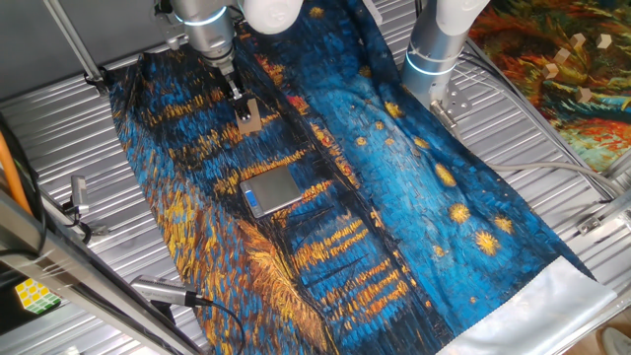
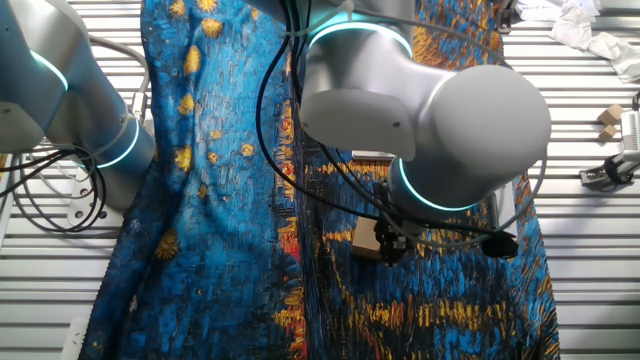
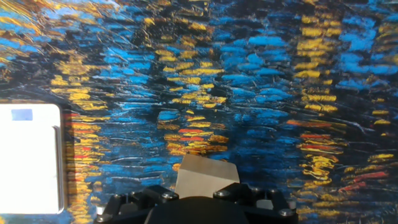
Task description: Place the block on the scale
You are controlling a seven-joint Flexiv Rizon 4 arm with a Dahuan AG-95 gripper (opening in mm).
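The block (image 1: 250,115) is a small tan wooden piece held in my gripper (image 1: 244,106), a little above the blue and yellow cloth. In the hand view the block (image 3: 204,175) sticks out between the black jaws at the bottom middle. In the other fixed view it (image 2: 365,241) shows partly under the arm. The scale (image 1: 271,190) is silver-grey with a blue display strip and lies flat on the cloth, in front of the gripper in the one fixed view. In the hand view the scale (image 3: 28,158) sits at the left edge, apart from the block.
The cloth (image 1: 394,187) is wrinkled with a raised fold running down its middle. A second robot arm (image 1: 439,39) stands at the back right. A multicoloured puzzle cube (image 1: 32,294) lies at the lower left, off the cloth. Metal rods (image 1: 163,292) lie at the left.
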